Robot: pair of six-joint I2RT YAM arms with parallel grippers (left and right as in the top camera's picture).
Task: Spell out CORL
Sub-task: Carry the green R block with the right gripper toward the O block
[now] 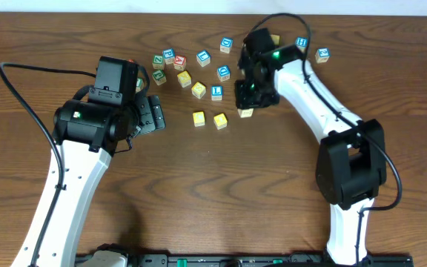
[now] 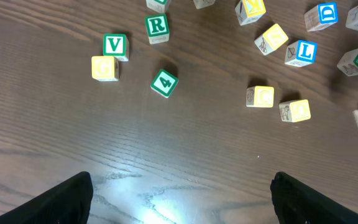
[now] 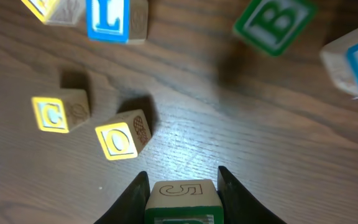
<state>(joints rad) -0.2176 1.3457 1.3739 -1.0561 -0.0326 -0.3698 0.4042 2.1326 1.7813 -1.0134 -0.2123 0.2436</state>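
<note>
The right end effector (image 3: 182,185) pinches a wooden cube (image 3: 182,194) between its fingers. One side is carved with a 5 and the face toward the wrist is edged in green, its letter unreadable. Just ahead on the desk (image 1: 273,193), the yellow C cube (image 3: 56,114) and the yellow O cube (image 3: 122,138) sit side by side with a small gap, the O turned slightly askew and nearer the held cube. The blue L cube (image 3: 114,18) lies beyond them among loose cubes. The left end effector (image 1: 154,115) is spread wide, holding nothing, well apart to the left.
</note>
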